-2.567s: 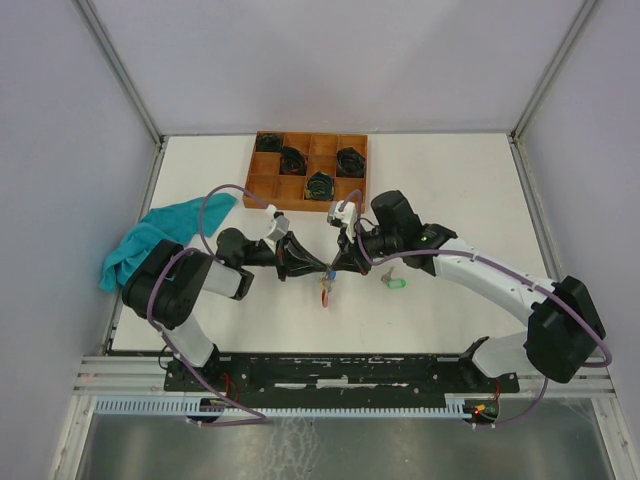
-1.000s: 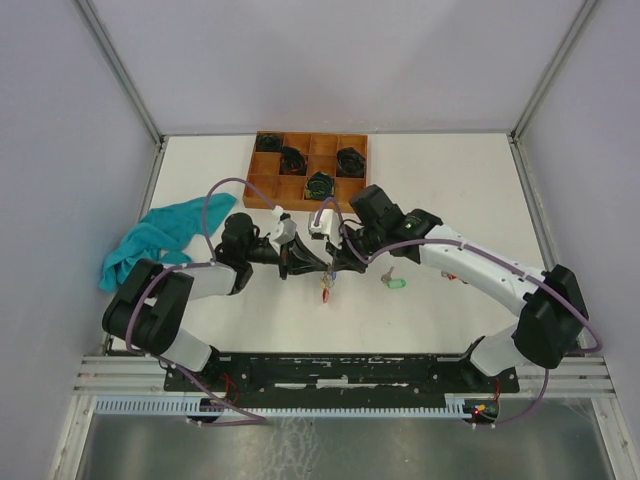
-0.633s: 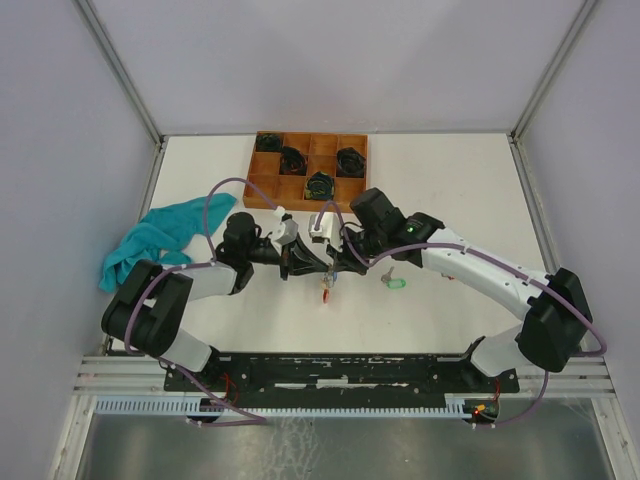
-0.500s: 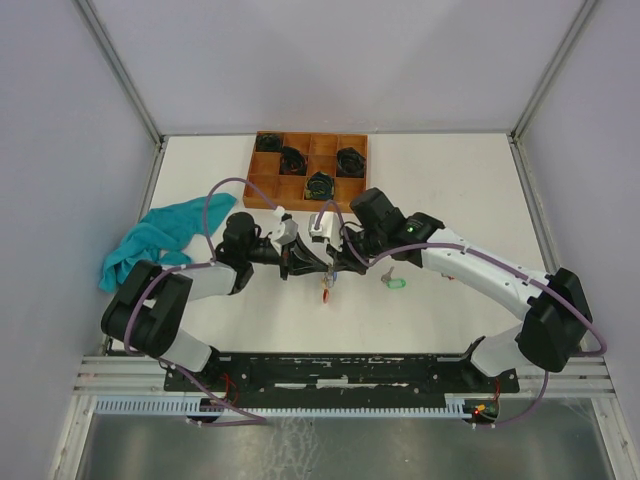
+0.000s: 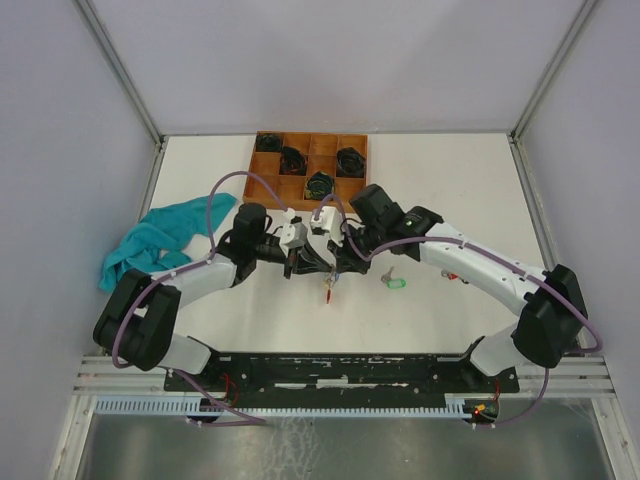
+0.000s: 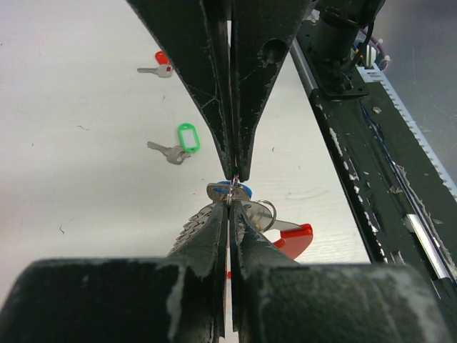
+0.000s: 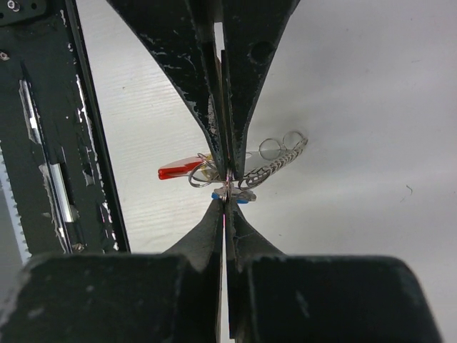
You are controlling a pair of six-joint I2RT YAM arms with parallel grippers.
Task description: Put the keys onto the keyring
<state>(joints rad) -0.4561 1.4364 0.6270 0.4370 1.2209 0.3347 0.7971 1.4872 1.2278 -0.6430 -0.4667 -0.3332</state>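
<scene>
The left gripper (image 6: 230,209) and the right gripper (image 7: 225,207) meet tip to tip above the table (image 5: 450,190), on the near side of the wooden tray (image 5: 262,186). Both have their jaws pressed fully together, and they pinch the keyring (image 6: 265,211) cluster between them; which thin part each one holds, I cannot tell. A blue-tagged key (image 6: 232,190) sits just at the meeting point. A red tag (image 6: 293,239) and a short chain (image 7: 275,163) spread from the ring to opposite sides. From above, the cluster hangs down from the tips, with its long axis going away from the tray. A green-tagged key (image 5: 395,281) lies flat on the table to the right of the cluster, diagonally, with its blade toward the tray side and its tag toward the near edge. A red-tagged key (image 6: 161,68) lies flat further to the right.
</scene>
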